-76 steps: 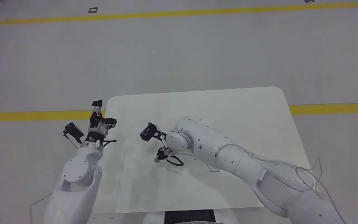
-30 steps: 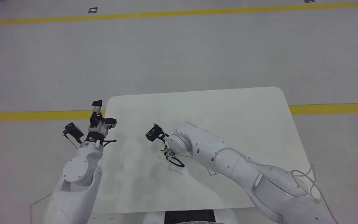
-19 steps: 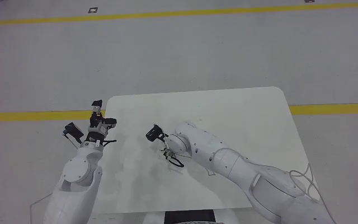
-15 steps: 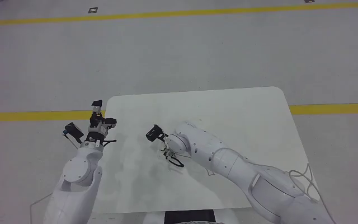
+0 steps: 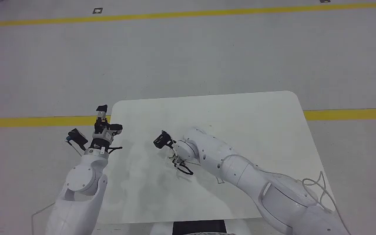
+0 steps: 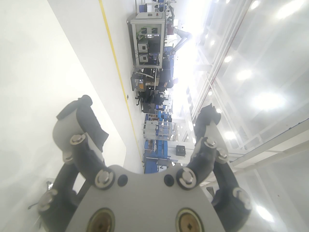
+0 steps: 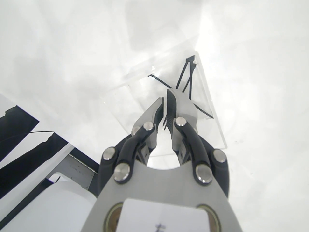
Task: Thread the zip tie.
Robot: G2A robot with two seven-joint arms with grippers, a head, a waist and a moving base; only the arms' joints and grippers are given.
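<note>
Several black zip ties (image 7: 184, 73) lie in a shallow clear tray (image 7: 217, 126) on the white table (image 5: 252, 117). My right gripper (image 7: 165, 95) points down into that tray with its pads almost together, shut on a thin black zip tie (image 7: 158, 81) that runs out from the fingertips. In the top view the right gripper (image 5: 174, 160) is left of the table's middle, partly hidden under its wrist. My left gripper (image 6: 147, 105) is wide open and holds nothing; it hangs in the air at the table's left edge (image 5: 88, 123).
A black cable loop (image 5: 185, 170) hangs at the right wrist. The right arm lies across the table's front right part. Bare table top stretches behind and to the right of the tray.
Since 2.5 s ago the right wrist has turned and shifted a little right, down over the tray. It has hardly moved in the last second. The left arm has kept still.
</note>
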